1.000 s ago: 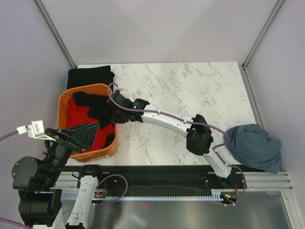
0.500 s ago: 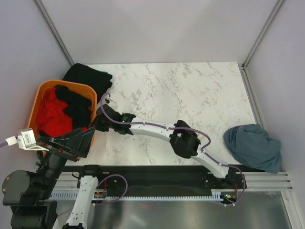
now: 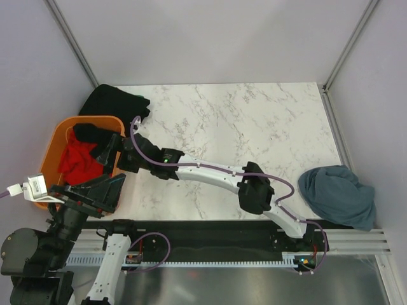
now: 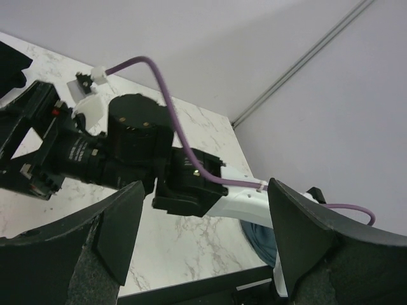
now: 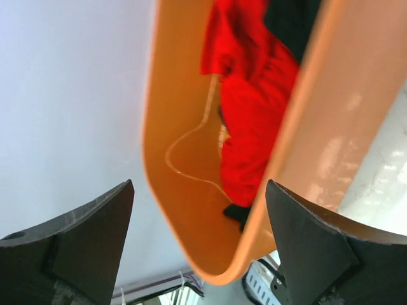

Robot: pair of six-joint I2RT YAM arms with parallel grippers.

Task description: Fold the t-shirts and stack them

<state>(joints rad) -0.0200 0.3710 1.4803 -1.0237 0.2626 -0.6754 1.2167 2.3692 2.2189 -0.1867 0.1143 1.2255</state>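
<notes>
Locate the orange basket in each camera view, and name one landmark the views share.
Top external: orange basket at the far left.
Left wrist: not in it.
Right wrist: fills the centre, red t-shirt inside.
Shared landmark: the marble table, seen in all three.

The right arm (image 3: 210,171) is made of slim white links joined by chunky black motor housings, with a thin purple cable (image 3: 283,181) looping along it. A small green light (image 3: 166,159) glows near its wrist, and fine white lettering (image 4: 77,151) is printed on its black wrist cylinder. The left arm (image 3: 108,267) has the same white link and rounded black housings, plus a white plug (image 3: 35,187) with a purple lead. The left gripper (image 4: 203,190) and right gripper (image 5: 198,184) both carry broad, matte black, wedge-shaped fingers (image 5: 76,248) with a slightly grainy surface.
</notes>
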